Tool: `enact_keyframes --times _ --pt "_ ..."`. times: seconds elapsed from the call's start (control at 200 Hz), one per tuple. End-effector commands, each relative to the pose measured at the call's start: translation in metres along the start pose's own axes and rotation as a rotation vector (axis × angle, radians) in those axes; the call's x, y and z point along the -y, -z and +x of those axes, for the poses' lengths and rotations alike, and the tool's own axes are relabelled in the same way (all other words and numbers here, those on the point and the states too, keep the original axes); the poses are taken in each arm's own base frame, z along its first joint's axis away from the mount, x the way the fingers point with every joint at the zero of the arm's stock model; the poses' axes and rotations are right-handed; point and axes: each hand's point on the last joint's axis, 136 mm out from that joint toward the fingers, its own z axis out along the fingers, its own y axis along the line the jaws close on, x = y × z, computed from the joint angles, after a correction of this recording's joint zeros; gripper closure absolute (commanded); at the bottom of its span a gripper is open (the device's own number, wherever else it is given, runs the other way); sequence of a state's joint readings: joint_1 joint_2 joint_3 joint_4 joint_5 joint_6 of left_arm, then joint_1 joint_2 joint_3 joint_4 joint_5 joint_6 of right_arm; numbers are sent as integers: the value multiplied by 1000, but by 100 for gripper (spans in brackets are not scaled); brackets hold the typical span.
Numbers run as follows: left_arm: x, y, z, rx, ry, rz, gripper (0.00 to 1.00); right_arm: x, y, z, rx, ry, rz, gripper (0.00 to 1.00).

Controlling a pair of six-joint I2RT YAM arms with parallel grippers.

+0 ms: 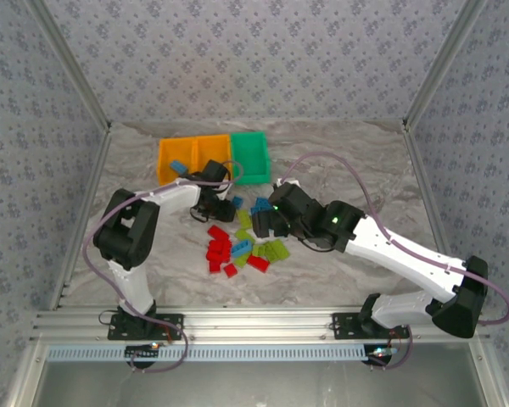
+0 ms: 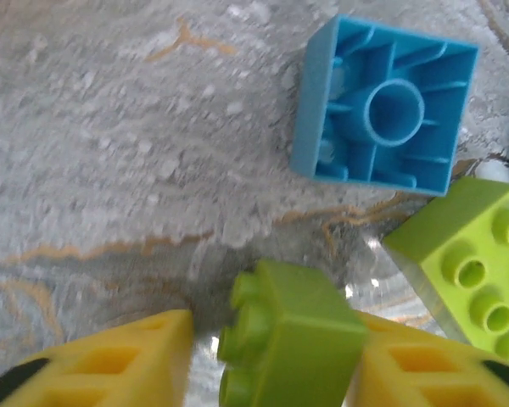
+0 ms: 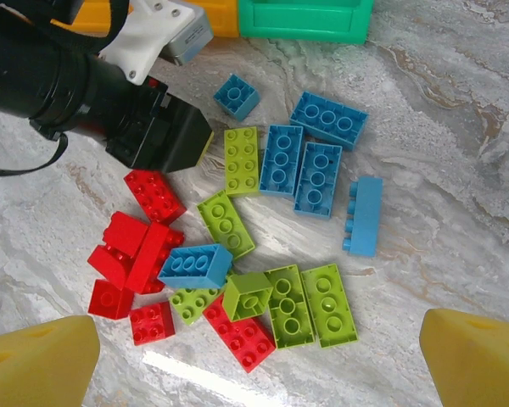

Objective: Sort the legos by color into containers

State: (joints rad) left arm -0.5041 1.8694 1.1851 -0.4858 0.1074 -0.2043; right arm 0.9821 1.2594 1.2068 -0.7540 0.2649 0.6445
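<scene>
The legos lie in a loose pile on the marbled table (image 1: 339, 161): red ones (image 3: 136, 254) at the left, lime ones (image 3: 310, 305) in the middle, blue ones (image 3: 314, 165) behind. The containers stand in a row at the back, two orange (image 1: 195, 153) and one green (image 1: 250, 154); a blue brick (image 1: 179, 166) lies in the left orange one. My left gripper (image 2: 271, 339) is down at the table with a lime brick (image 2: 293, 339) between its yellow fingers. The right finger touches it and a gap shows on the left. My right gripper (image 3: 259, 352) hangs wide open above the pile, holding nothing.
An upside-down blue brick (image 2: 386, 106) and another lime brick (image 2: 475, 254) lie just beyond the left fingers. The left arm's dark wrist (image 3: 93, 93) reaches over the pile's back left. Patterned walls and metal posts (image 1: 76, 76) close in the table.
</scene>
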Motion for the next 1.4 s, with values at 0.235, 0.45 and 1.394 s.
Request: enact_keyframes --times 0.235,0.45,1.394 --pt "10 36 -26 112 -21 20 82 4 7 5 -11 -17 11 0" --pt "-21 121 -78 334 26 -141 82 3 8 2 0 -17 8 0" --pt "-43 164 -152 567 178 -24 55 12 -12 17 -30 18 79 0"
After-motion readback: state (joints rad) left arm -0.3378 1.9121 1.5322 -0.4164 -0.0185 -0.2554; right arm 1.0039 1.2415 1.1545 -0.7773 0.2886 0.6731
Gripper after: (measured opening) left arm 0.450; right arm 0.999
